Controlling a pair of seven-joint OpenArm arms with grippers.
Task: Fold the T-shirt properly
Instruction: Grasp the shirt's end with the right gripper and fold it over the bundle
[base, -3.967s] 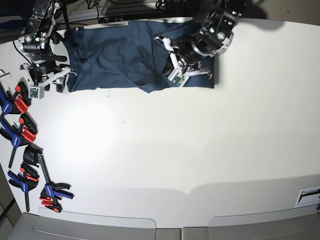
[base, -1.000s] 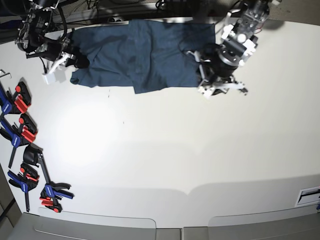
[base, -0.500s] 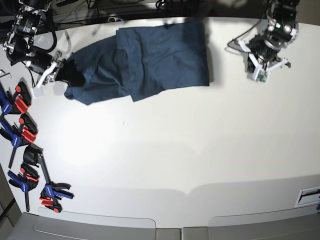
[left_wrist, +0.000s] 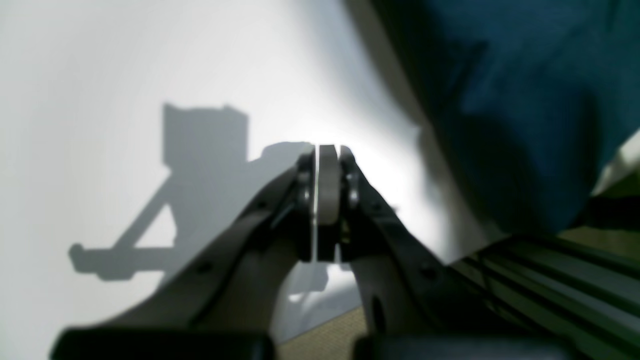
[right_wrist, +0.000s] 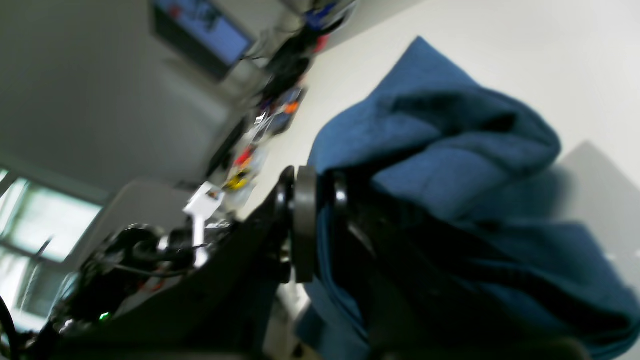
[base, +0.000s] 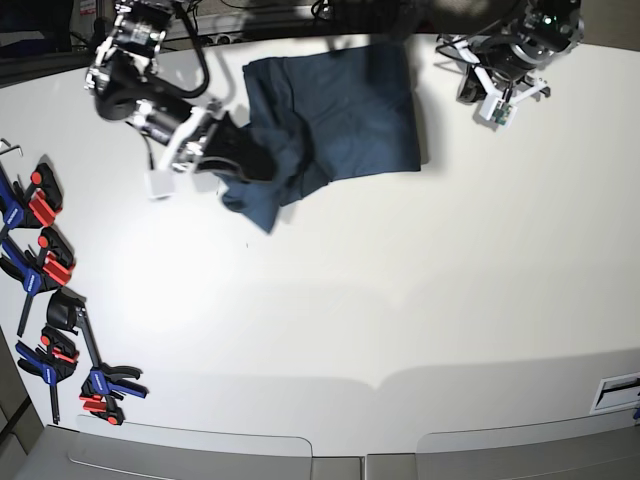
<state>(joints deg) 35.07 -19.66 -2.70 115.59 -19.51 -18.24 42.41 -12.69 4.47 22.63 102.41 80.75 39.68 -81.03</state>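
The right end effector (base: 222, 150) is clenched on a bunched fold of the dark navy-teal cotton T-shirt (base: 335, 110), with the cloth squeezed between its pads (right_wrist: 305, 225) and lifted above the white surface (base: 400, 300). The rest of the T-shirt lies partly folded near the far edge of the surface. The left end effector (left_wrist: 327, 192) is fully clenched and holds nothing; it is beside the T-shirt, not touching it.

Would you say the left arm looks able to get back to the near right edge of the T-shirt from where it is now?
Probably yes. The left gripper, shut and empty, sits just beside the T-shirt, with only bare table between them. The right gripper holds the opposite end, well clear.
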